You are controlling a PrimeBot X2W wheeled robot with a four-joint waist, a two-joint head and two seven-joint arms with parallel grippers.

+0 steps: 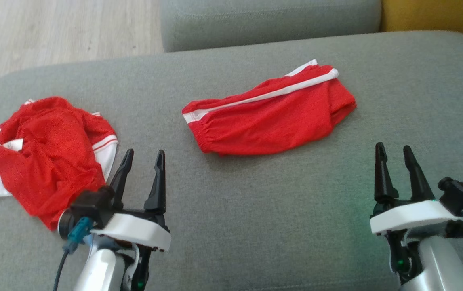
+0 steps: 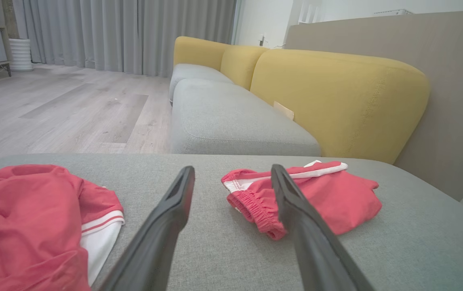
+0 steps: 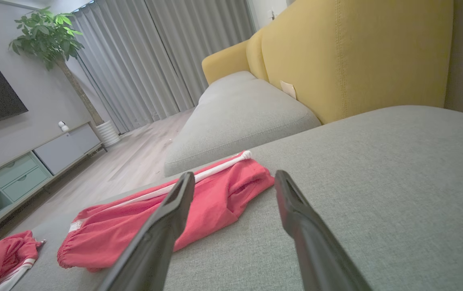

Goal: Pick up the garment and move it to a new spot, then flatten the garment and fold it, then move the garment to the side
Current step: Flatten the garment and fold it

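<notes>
Nothing is in hand yet. Both claws hover low over the grey cushion [image 1: 255,210] with their fingers spread wide and empty, the left claw [image 1: 144,152] at about seven o'clock in the head view and the right claw [image 1: 393,146] at about five. Two red garments lie on the cushion. The shorts [image 1: 268,117] sit just past the middle, towards one o'clock, doubled over with the white stripe along the far edge and one end bunched. The shirt [image 1: 49,149] is heaped at nine o'clock, its near edge just beside the left claw's fingers, though I can't tell if they touch. Which one the task means I can't say for sure. The shirt is plainly the more rumpled, while the shorts lie between the two claws and right of centre in the left wrist view, left of centre in the right. To my eye this is the very first step, the pick-up, not yet begun. The next move calls for a claw to drop onto a raised fold or hem, pinch the cloth alone without digging into the cushion, and lift it clear before carrying it to open grey fabric, of which there is plenty at three o'clock.
</notes>
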